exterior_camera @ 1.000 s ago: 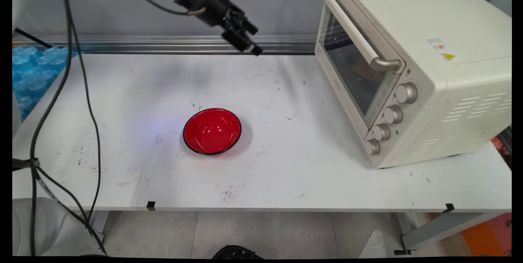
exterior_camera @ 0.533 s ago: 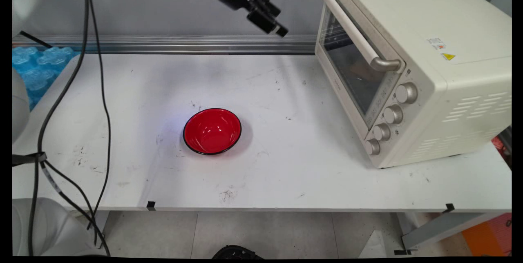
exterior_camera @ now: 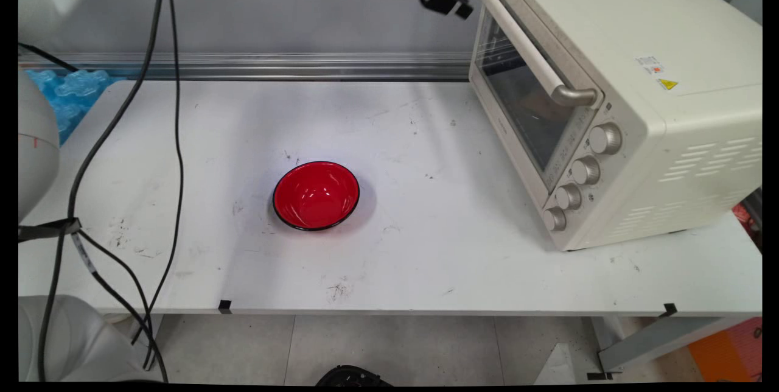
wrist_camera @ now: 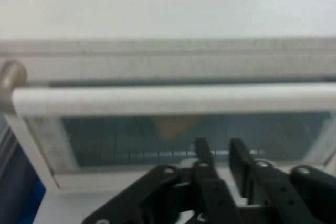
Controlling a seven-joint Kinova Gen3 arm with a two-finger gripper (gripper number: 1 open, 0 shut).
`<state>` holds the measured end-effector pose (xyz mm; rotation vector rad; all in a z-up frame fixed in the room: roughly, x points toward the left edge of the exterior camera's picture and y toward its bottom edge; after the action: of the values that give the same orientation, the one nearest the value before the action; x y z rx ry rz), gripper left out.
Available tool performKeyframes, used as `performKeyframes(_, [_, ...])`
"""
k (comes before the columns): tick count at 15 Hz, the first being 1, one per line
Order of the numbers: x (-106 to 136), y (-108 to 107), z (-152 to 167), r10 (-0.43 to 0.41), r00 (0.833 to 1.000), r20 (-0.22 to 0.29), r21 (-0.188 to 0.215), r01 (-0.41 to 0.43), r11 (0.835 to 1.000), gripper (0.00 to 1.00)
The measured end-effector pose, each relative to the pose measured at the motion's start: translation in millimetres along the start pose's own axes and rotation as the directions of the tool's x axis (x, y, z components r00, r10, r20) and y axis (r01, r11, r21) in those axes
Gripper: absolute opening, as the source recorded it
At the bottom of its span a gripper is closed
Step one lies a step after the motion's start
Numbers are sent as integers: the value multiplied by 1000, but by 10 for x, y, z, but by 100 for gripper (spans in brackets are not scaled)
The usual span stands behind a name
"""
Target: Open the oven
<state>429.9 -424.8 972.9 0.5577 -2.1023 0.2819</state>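
A: What has changed in the main view?

B: The gripper [exterior_camera: 464, 11] has travelled up and to the right, from above the table's [exterior_camera: 426, 246] rear to the top edge, just beside the upper left corner of the toaster oven [exterior_camera: 614, 100]. The red bowl [exterior_camera: 316, 195] is unmoved at mid-table, well apart from it (nothing is held).

A: And the hand view?

B: The oven's door handle [wrist_camera: 173, 100] runs across as a pale bar with the glass window [wrist_camera: 157, 135] below it. The two fingers [wrist_camera: 203, 150] stand upright with a narrow gap between them, nearly together, holding nothing and not touching the handle.
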Motion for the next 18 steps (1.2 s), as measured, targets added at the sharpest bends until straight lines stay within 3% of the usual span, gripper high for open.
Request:
performKeyframes(8, [270,-17,307,-9,998,-59,-9,8,1000,0])
performKeyframes(18, [308,-2,741,-26,997,-78,-31,23,999,0])
